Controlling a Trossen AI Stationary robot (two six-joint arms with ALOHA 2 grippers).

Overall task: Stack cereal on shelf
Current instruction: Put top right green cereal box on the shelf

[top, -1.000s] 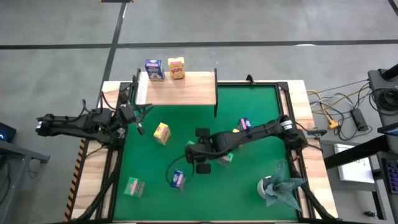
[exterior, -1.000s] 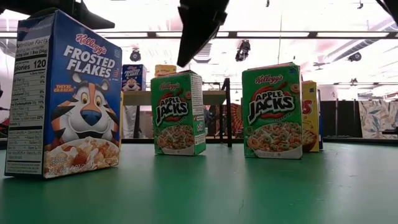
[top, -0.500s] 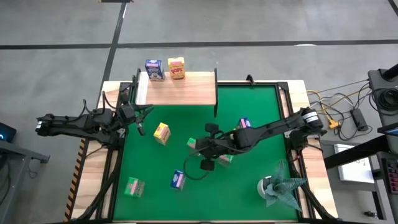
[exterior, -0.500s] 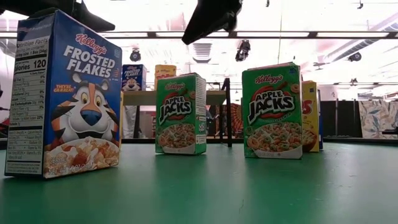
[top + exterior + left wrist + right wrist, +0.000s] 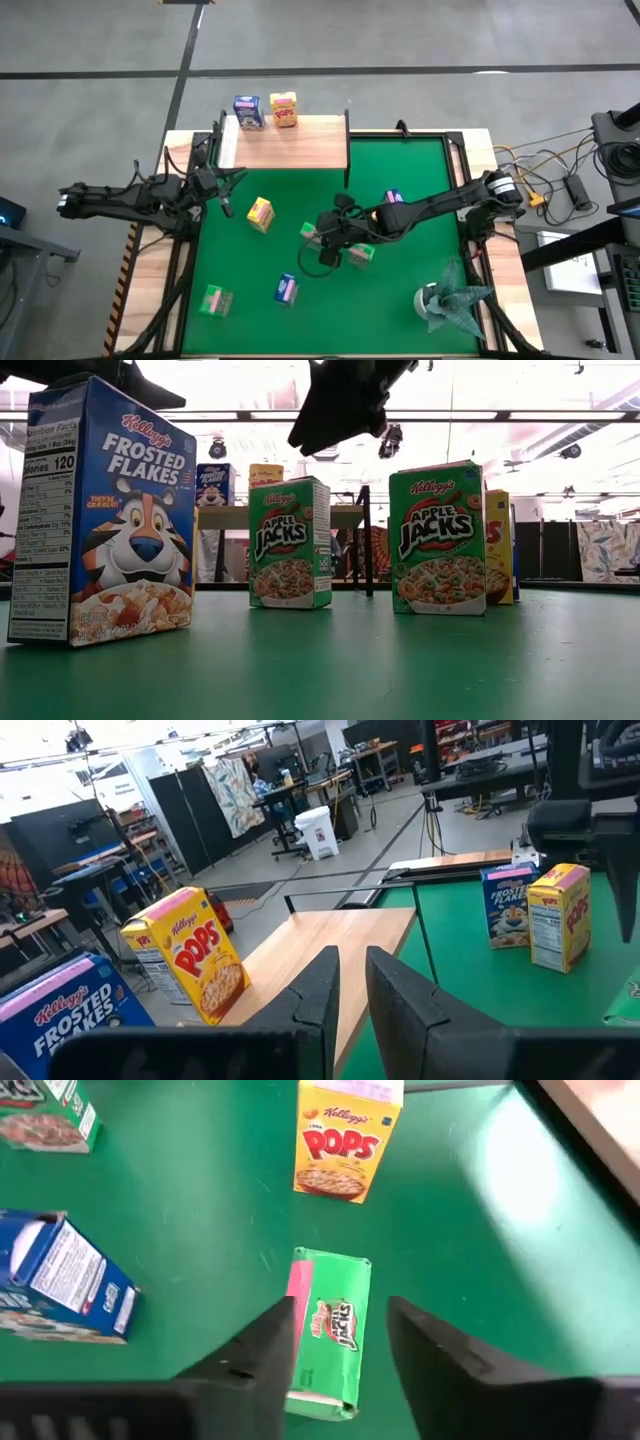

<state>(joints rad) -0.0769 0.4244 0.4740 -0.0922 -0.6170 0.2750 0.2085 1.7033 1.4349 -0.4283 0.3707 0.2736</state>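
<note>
The shelf (image 5: 290,150) stands at the table's far left. A blue cereal box (image 5: 247,110) and a yellow one (image 5: 284,108) stand upright at its far edge. A green cereal box (image 5: 290,540) stands upright on the green mat (image 5: 400,160) near the middle. My right gripper (image 5: 340,1305) hovers open above this green box (image 5: 335,1330), one finger on either side and clear of its top. My left gripper (image 5: 352,985) waits by the table's left edge, level with the shelf's near edge, shut on nothing.
Loose boxes stand on the mat: yellow (image 5: 260,213), blue (image 5: 285,290), green (image 5: 213,298), another green (image 5: 360,253), and a blue (image 5: 393,198) and yellow pair. A grey-green leafy plant in a white pot sits near right. The shelf's black post (image 5: 347,165) rises at the board's right end.
My right gripper has risen from just over the green box's top and shifted a little toward the table's far edge, and its fingers have opened. The green box stays upright on the mat.
</note>
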